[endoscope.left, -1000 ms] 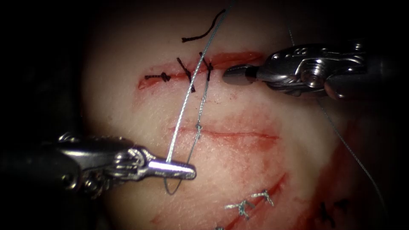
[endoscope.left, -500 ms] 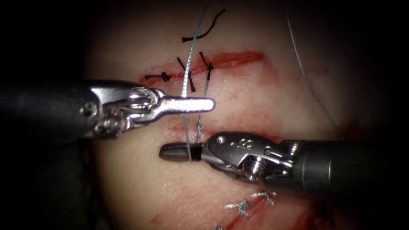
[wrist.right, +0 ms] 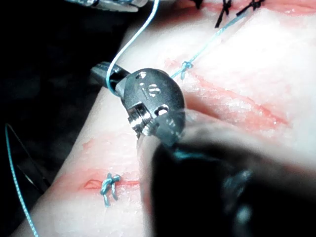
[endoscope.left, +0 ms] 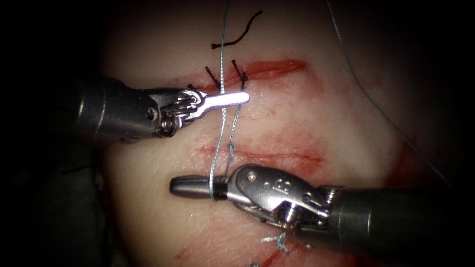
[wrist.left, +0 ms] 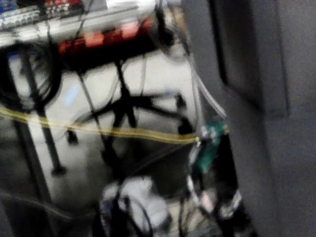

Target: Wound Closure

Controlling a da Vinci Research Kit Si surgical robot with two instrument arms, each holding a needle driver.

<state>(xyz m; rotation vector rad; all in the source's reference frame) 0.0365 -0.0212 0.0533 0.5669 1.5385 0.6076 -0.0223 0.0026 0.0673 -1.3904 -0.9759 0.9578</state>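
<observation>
On the tissue, the left tool lies across the left end of the upper cut, its jaws shut on the pale thread, which runs up out of the picture. From those jaws the thread drops to the right tool and bends round the base of its shut jaws. It then climbs through a small knot to a stitch at the upper cut. The right tool, the thread and that knot also appear in the right wrist view. The right tool's jaws hold nothing.
Black stitches cross the upper cut, and a loose black thread end lies above it. A thin middle cut has red fluid around it. A second pale strand crosses the right side. Pale stitches close a lower cut.
The left tool carried the thread from the lower left up to the upper cut. The right tool came down from the upper right, and the thread now bends round it.
</observation>
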